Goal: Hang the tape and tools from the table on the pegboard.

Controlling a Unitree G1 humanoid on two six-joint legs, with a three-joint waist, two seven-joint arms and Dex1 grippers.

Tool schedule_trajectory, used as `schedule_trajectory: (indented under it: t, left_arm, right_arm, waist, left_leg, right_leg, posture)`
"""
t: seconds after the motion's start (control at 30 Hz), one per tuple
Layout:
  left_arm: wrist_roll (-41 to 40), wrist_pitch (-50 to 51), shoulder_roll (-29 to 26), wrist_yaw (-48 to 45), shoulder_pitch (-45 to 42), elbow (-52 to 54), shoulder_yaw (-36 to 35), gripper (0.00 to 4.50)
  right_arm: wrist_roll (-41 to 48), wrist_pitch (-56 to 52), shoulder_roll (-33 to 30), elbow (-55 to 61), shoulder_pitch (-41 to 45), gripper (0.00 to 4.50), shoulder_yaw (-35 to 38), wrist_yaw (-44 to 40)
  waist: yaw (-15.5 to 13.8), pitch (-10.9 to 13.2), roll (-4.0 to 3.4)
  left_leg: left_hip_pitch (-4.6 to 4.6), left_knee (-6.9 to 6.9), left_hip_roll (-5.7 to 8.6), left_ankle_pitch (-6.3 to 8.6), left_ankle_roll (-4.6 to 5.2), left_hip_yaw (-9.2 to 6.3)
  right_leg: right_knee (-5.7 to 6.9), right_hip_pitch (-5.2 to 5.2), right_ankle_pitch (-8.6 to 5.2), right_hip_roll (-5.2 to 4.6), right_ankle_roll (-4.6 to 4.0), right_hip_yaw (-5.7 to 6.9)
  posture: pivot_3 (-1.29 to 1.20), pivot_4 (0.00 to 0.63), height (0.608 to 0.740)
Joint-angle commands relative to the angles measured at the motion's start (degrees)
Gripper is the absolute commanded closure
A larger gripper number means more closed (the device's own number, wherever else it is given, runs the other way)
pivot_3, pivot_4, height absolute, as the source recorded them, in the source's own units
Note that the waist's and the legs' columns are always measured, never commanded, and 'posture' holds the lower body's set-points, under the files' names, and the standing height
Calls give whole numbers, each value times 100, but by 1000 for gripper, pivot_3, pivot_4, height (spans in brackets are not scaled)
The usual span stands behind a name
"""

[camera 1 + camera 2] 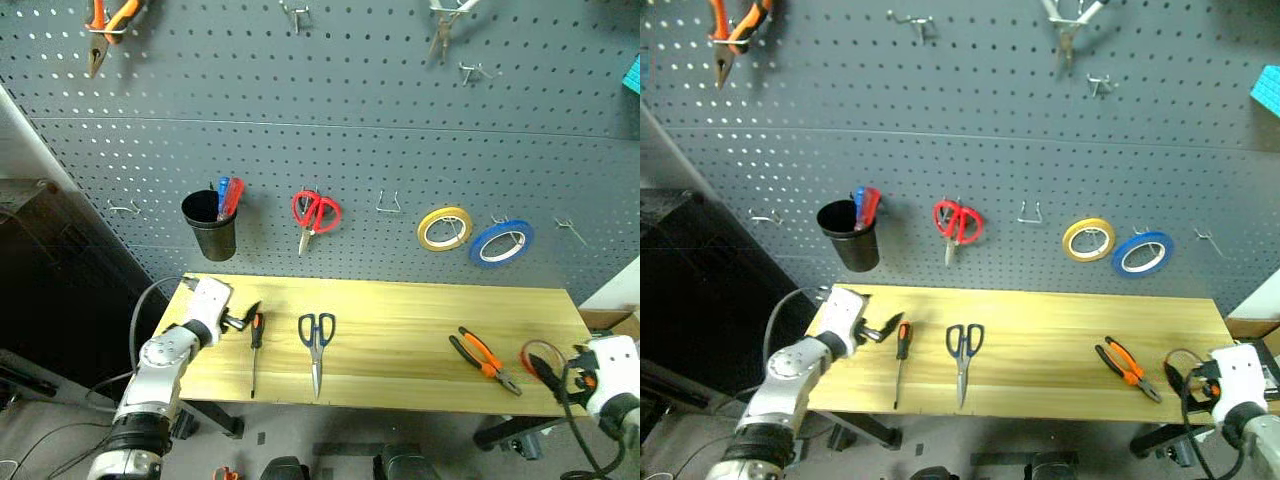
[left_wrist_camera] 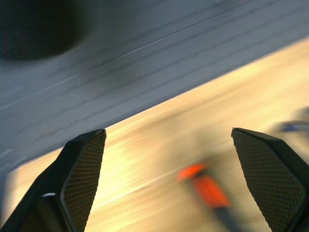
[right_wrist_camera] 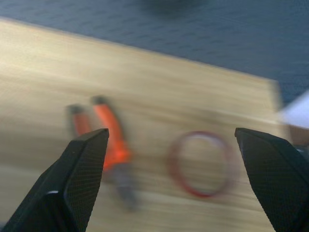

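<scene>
Nearest, at the lower left of the head view, the left gripper [image 1: 243, 320] hovers over the left end of the table [image 1: 400, 310] with its black fingers spread and nothing between them, just beside the orange-and-black handle of the screwdriver [image 1: 255, 350]. At the lower right edge the right gripper [image 1: 548, 372] is likewise spread wide and empty, close to the red tape [image 1: 542, 357], which lies flat at the table's right end. Just left of the tape lie the pliers [image 1: 484, 361], angled, jaws toward the front edge. In the middle of the table the blue-handled scissors [image 1: 317, 345] lie with their blades pointing to the front edge, right of the screwdriver.

Further back, the pegboard [image 1: 350, 150] carries a black cup [image 1: 210, 225] of pens, red-handled scissors [image 1: 316, 215], a yellow roll [image 1: 444, 228] and a blue roll [image 1: 501, 242] in a row. Toward the top left hang another pair of orange pliers [image 1: 105, 25].
</scene>
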State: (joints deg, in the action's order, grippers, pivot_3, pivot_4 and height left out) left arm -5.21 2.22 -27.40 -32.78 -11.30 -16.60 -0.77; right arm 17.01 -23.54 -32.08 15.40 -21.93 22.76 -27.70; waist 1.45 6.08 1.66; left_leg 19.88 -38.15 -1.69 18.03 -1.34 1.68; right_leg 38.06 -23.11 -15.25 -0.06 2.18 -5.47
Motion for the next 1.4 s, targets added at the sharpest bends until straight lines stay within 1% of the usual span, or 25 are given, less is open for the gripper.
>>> schedule_trajectory:
  t: [0.03,0.1,0.17,0.23,0.3,0.37,0.53,0.63,0.87,0.97,1.17,1.27,1.37,1.4]
  left_arm:
    - [-70,301,9,-571,-137,1055,510,67]
    - [-166,418,54,-850,-268,1280,688,67]
    - [-80,460,29,-1068,-410,1436,924,67]
    - [-76,399,-71,-1553,-581,1663,1250,67]
    - [-194,441,-136,-2017,-706,1917,1497,67]
    - [-447,865,-127,-2280,-815,2171,1576,67]
    - [-426,860,-48,-2449,-1151,2346,1714,67]
    - [-470,951,41,-2509,-1277,2409,1772,67]
    - [-467,951,-28,-2706,-1195,2610,1886,67]
    - [-442,943,-36,-2743,-1151,2686,1924,0]
    - [-398,780,-56,-2832,-1142,2733,1971,0]
    - [-341,570,-30,-2870,-1148,2714,2020,0]
    - [-498,494,104,-2850,-1115,2763,2019,0]
    - [-604,530,138,-2874,-1102,2795,2001,0]
  right_arm:
    - [-95,-309,-190,148,251,0,-118,38]
    - [-196,-447,-276,-75,515,0,-237,98]
    - [-300,-593,-365,-411,803,0,-326,144]
    - [-323,-754,-434,-830,1151,0,-370,132]
    - [-408,-752,-518,-1214,1455,0,-426,126]
    - [-442,-838,-550,-1648,1829,0,-460,160]
    - [-633,-697,-636,-2956,2750,0,-773,-14]
    - [-669,-789,-654,-3824,3267,0,-916,-149]
    - [-869,-644,-694,-5451,4024,0,-1132,-270]
    - [-872,-753,-701,-5957,4228,542,-1155,-454]
    - [-1068,-638,-732,-6380,4333,2516,-1386,-649]
    - [-1270,-437,-712,-6282,4203,3483,-1609,-564]
    - [-1286,-408,-645,-6054,4005,4468,-1601,-392]
    - [-1272,-417,-626,-5930,3915,4468,-1570,-329]
  waist:
    - [16,51,4]
    - [40,130,3]
    - [57,192,1]
    - [84,263,10]
    - [103,335,2]
    - [122,391,-1]
    - [161,523,4]
    - [169,592,1]
    - [165,733,-10]
    - [162,755,-9]
    - [155,768,7]
    - [152,771,15]
    - [155,777,26]
    - [152,778,27]
  left_leg:
    - [0,-3,6,0,0,1]
    - [-2,-6,8,0,0,3]
    - [-1,-12,14,0,0,6]
    - [0,-11,11,0,0,3]
    - [2,-8,6,0,0,-2]
    - [6,-6,7,0,1,1]
    - [16,-1,4,5,10,-4]
    - [21,0,1,8,15,-8]
    - [51,-4,-3,10,18,-26]
    - [62,-5,-1,10,18,-29]
    - [73,-7,-2,11,19,-45]
    - [76,-12,-1,11,19,-51]
    - [82,-25,-1,11,18,-66]
    - [91,-34,0,12,19,-73]
  right_leg:
    - [-2,2,0,1,0,0]
    - [-6,6,0,3,0,-3]
    - [-6,5,0,9,1,-5]
    - [-6,2,1,19,0,-5]
    - [-7,-1,1,28,-2,-6]
    - [-7,-5,1,25,-2,-8]
    - [-16,-9,0,19,-2,-9]
    - [-19,-10,-1,11,1,-9]
    - [-27,-20,-9,-17,16,-6]
    - [-30,-27,-9,-22,16,-4]
    - [-33,-26,-9,-24,17,6]
    - [-34,-25,-9,-24,17,10]
    - [-36,-18,-9,-24,18,16]
    - [-36,-18,-8,-26,19,20]
  posture:
    - [-36,184,740]
    - [-47,197,740]
    - [-51,207,740]
    - [-55,222,740]
    - [-55,228,740]
    - [-57,238,740]
    - [-43,258,740]
    - [-34,271,740]
    - [-16,286,740]
    - [-7,290,740]
    - [-1,288,740]
    - [-12,287,740]
    - [-24,285,740]
    - [-24,285,740]
